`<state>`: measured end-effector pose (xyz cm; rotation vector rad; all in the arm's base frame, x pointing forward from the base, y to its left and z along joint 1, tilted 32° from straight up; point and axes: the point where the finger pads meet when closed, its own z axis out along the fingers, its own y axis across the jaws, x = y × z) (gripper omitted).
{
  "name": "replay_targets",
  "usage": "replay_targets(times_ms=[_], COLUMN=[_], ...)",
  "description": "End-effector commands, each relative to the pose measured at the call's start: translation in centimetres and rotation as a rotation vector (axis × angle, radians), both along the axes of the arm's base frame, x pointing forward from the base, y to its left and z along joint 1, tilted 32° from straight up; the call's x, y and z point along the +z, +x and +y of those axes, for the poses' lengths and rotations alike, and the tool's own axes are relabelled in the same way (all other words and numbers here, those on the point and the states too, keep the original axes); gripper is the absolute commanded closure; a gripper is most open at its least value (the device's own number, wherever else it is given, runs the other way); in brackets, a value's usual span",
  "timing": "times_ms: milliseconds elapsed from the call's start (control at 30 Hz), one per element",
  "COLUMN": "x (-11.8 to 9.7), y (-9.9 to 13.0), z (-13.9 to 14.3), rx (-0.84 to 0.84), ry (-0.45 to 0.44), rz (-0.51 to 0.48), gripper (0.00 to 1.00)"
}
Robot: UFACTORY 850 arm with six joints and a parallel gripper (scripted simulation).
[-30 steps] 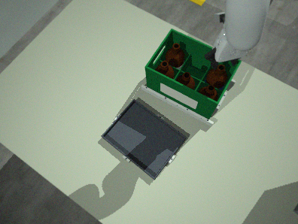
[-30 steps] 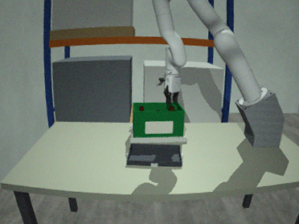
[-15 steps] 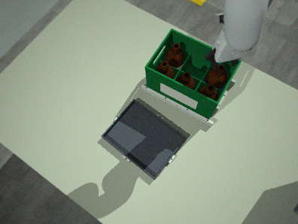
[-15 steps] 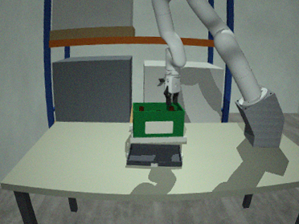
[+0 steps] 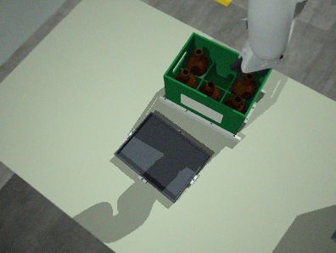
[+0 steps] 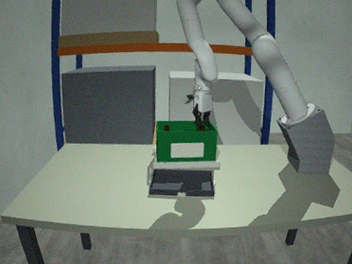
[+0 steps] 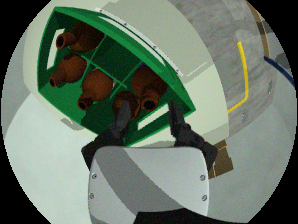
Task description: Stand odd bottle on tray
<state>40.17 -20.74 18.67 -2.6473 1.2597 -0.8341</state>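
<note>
The open pincer (image 5: 239,70) (image 6: 202,122) (image 7: 149,107) was over one end of the green crate (image 5: 173,89) (image 6: 163,147) (image 7: 60,102).
From where I stood, all five brown bottles (image 5: 197,64) (image 6: 167,128) (image 7: 97,87) were in the crate, some near the pincer, which gripped none; the dark tray (image 5: 165,157) (image 6: 182,182) sat in front of the crate on the pale table (image 5: 85,85) (image 6: 105,163) (image 7: 202,92), and big boxes (image 6: 108,106) stood behind.
</note>
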Motion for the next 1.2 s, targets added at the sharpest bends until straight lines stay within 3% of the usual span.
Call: replay_targets(times_ms=[0, 1167], x=[-0.3, -2.3], y=[0.2, 1.4], z=[-0.1, -0.4], rx=[0.000, 0.000], ry=[-0.001, -0.001], rz=[-0.001, -0.001], gripper=[0.35, 0.35])
